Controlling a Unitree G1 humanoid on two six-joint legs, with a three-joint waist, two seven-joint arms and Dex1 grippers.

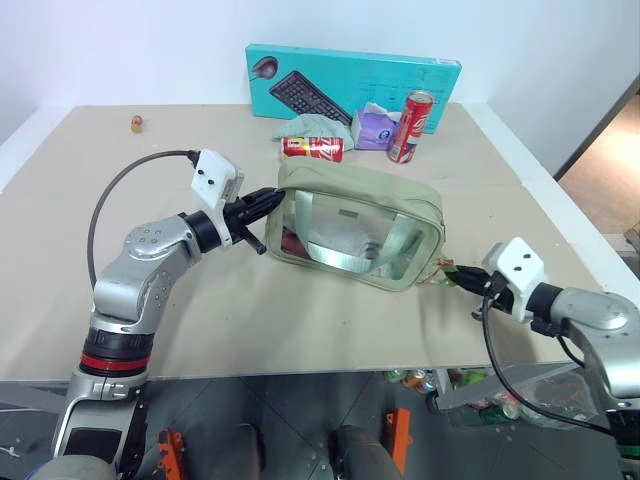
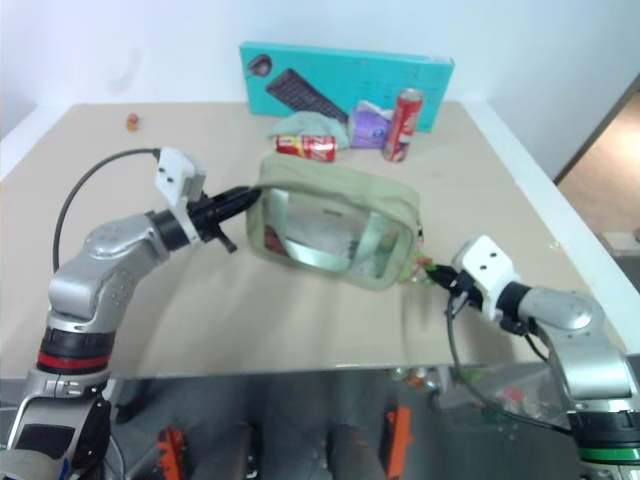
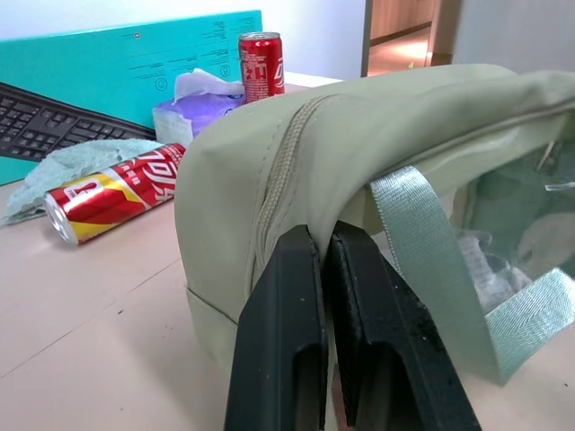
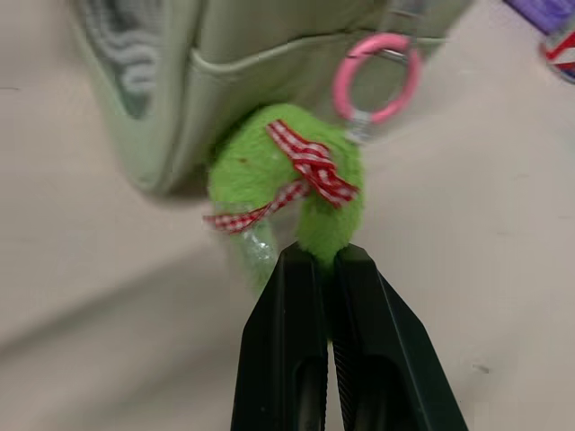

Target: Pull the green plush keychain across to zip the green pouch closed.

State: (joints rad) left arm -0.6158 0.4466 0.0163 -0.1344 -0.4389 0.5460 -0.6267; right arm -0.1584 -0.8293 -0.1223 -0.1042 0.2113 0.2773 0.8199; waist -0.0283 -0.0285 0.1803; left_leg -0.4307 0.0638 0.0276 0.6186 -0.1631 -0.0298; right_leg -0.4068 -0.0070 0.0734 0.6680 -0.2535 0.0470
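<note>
No words read clearly: the lying red can (image 3: 112,192) bears white script too stylized to make out.

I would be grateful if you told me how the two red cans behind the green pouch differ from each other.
The can by the tissue pack stands upright, while the can near the mint cloth lies on its side. The upright can sits further right, next to the purple tissue pack; the lying can rests just behind the green pouch. Both are red cans with white lettering on the same table.

The left gripper (image 1: 268,199) reaches level toward the middle with its fingers (image 3: 287,341) pressed together. The right gripper (image 1: 462,280) sits lower, angled inward, its black fingers (image 4: 359,359) likewise clamped tight.
</note>
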